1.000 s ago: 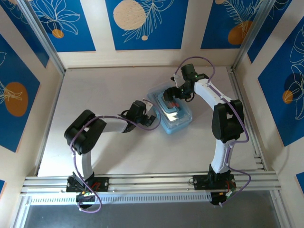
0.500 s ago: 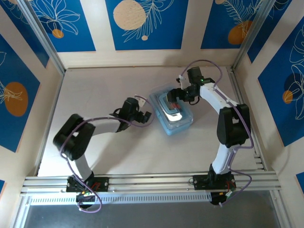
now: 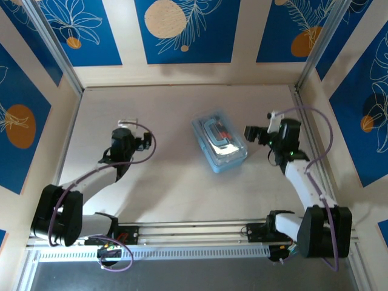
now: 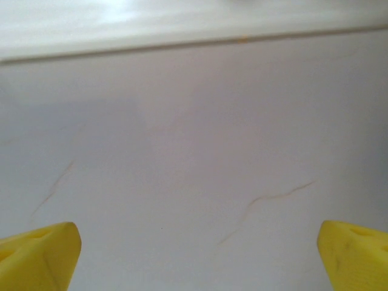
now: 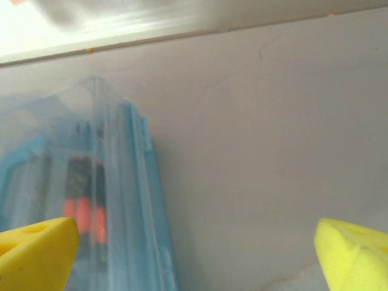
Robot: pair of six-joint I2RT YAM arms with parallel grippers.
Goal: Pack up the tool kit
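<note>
I see the case (image 3: 219, 140) mid-tabletop (image 3: 163, 188), slightly askew, and its clear lid looks shut. Red handles (image 5: 85, 212) show through it. My left fingers (image 4: 36, 257) are spread wide and grip nothing, over bare tabletop well left of the case. My right fingers (image 5: 348, 254) are equally wide and empty, near the case's right side, not touching. Right wrist feed: the case edge lies nearer one finger.

I'm looking into a robot lab cell — blue leaf-print panels (image 3: 206, 48) are walling the pale counter (image 3: 170, 188), aluminium rails (image 3: 194, 229) framing it.
</note>
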